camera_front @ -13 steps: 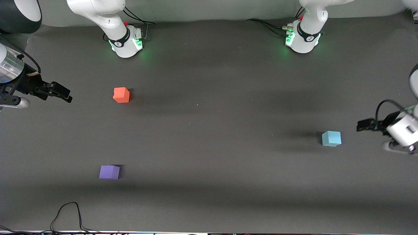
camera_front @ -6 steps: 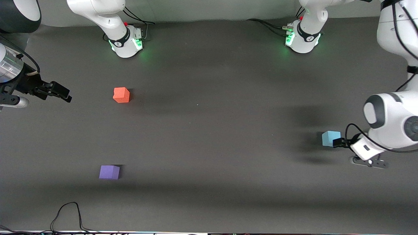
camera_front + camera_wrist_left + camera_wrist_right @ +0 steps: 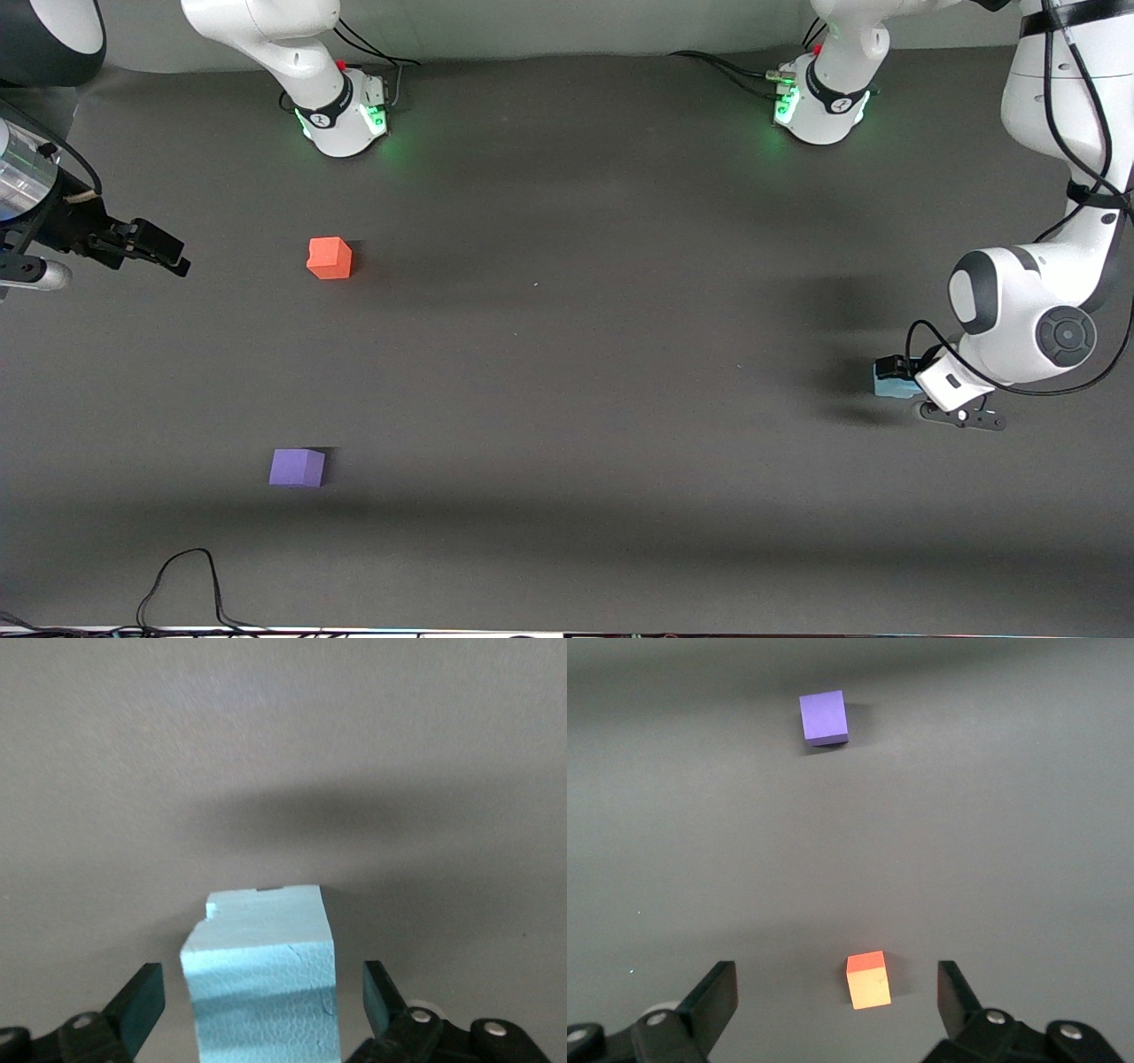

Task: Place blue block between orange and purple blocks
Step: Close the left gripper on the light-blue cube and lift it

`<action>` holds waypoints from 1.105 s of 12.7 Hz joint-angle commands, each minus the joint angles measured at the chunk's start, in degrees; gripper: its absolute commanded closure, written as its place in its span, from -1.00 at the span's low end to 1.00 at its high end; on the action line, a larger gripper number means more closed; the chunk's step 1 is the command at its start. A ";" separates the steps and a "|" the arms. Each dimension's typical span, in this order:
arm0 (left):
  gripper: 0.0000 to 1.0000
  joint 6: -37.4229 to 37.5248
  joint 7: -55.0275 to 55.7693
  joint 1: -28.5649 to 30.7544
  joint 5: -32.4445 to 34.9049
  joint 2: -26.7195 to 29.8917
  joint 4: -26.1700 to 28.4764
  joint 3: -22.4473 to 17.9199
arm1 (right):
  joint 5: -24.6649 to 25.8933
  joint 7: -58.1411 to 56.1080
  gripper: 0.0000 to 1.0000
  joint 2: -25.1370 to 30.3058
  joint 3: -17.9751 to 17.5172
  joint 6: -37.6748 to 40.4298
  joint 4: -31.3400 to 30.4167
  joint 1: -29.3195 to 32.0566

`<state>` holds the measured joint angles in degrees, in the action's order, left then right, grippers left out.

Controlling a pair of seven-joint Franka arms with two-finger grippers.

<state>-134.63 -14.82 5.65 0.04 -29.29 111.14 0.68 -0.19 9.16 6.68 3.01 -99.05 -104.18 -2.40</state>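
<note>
The light blue block (image 3: 886, 385) sits on the dark table mat at the left arm's end, partly covered by my left gripper (image 3: 893, 372). In the left wrist view the blue block (image 3: 261, 979) stands between the open fingers (image 3: 142, 1005), with a gap on each side. The orange block (image 3: 330, 258) lies toward the right arm's end, and the purple block (image 3: 297, 467) lies nearer the front camera than it. My right gripper (image 3: 164, 251) is open and empty above the mat's edge, beside the orange block (image 3: 866, 980); the purple block (image 3: 824, 717) shows too.
The two arm bases (image 3: 341, 111) stand along the table's back edge. A black cable (image 3: 186, 580) loops at the front edge near the right arm's end. The dark mat (image 3: 576, 372) stretches between the blocks.
My left gripper has moved from beside the blue block down onto it, so its open fingers now straddle the block. The right gripper has barely shifted. The blocks have not moved.
</note>
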 commanded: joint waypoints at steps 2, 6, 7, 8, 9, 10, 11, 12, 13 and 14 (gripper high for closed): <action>-1.00 -0.81 0.14 -0.29 0.13 0.03 1.45 -0.24 | -0.25 -1.42 -1.00 2.46 0.77 -0.35 -2.43 -0.32; 0.00 -0.20 1.63 -0.29 0.04 -0.24 0.84 -0.15 | -0.25 -1.42 -1.00 2.28 0.59 -0.70 -2.43 -0.41; 0.08 -0.11 1.81 -0.29 0.04 -0.15 0.75 -0.15 | -0.25 -1.42 -1.00 2.19 0.51 -0.70 -2.43 -0.49; 0.09 0.24 1.73 -0.20 0.04 0.02 0.14 -0.15 | -0.16 -1.42 -1.00 2.02 0.50 -0.79 -2.25 -0.84; 0.09 0.51 1.46 -0.11 0.13 0.64 -0.21 -0.15 | 0.01 -1.42 -1.00 1.93 0.50 -0.88 -2.25 -1.20; 0.09 2.25 1.37 -0.02 0.13 1.95 -1.09 -0.24 | 0.01 -1.42 -1.00 1.93 0.50 -0.88 -2.34 -1.20; 0.09 6.79 1.37 -0.02 0.13 3.27 -3.36 -0.24 | 0.01 -1.42 -1.00 1.93 0.68 -0.88 -2.34 -1.11; 0.09 12.58 1.90 -0.28 0.13 5.11 -6.51 -0.24 | 0.01 -1.42 -1.00 2.02 0.85 -0.97 -2.25 -0.94; 0.09 17.51 3.99 -0.72 0.13 6.86 -9.16 -0.07 | -0.16 -1.42 -1.00 1.84 1.12 -1.05 -2.16 -0.94; 0.09 21.04 7.14 -1.60 0.13 8.27 -11.53 0.46 | -0.51 -1.42 -1.00 1.67 1.29 -0.97 -2.16 -0.76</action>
<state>-120.93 -12.32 5.59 0.03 -25.09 103.16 0.80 -0.19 8.86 7.53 3.59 -99.19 -105.50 -3.13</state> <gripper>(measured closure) 0.436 0.000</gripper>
